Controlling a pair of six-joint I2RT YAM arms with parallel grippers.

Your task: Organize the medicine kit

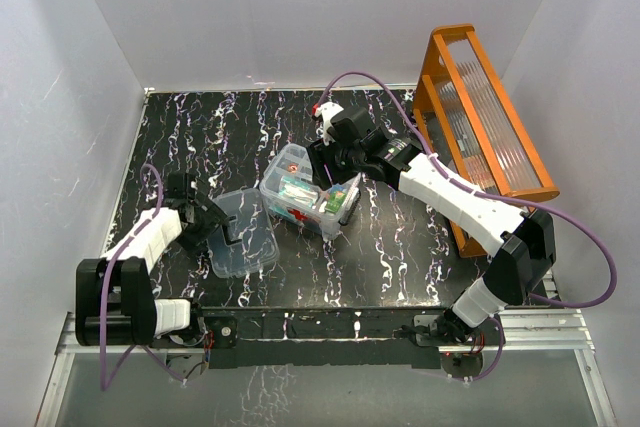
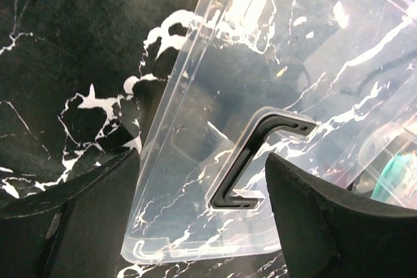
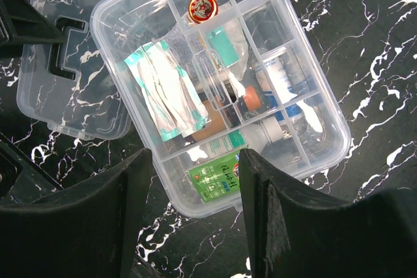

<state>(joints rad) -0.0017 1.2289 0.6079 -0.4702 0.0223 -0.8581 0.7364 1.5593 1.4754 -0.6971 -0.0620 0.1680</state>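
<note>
The box (image 3: 332, 105) sits open mid-table (image 1: 200, 137). The divided tray (image 3: 260, 63) is seated in it, so the small items stay in their own cells: a red tin (image 3: 202, 8), a foil packet (image 3: 166, 89), a green packet (image 3: 218, 174) and a bottle lying lower down under the dividers.

The lid (image 1: 243, 237) lies flat, close against the box's left side, with its black handle (image 2: 251, 161) showing through the clear plastic. It is probably parked there to keep the box open for filling.

The left jaws are spread wide and grasp nothing. They stand either side of the lid's near edge, which looks like a line-up to pick it up. The right jaws are also released and hang over the box's edge, perhaps ready to steady it.

Though the tray is only partly full, fitting the lid looks like the step left. The orange rack (image 1: 490, 117) stands well apart on the right.
</note>
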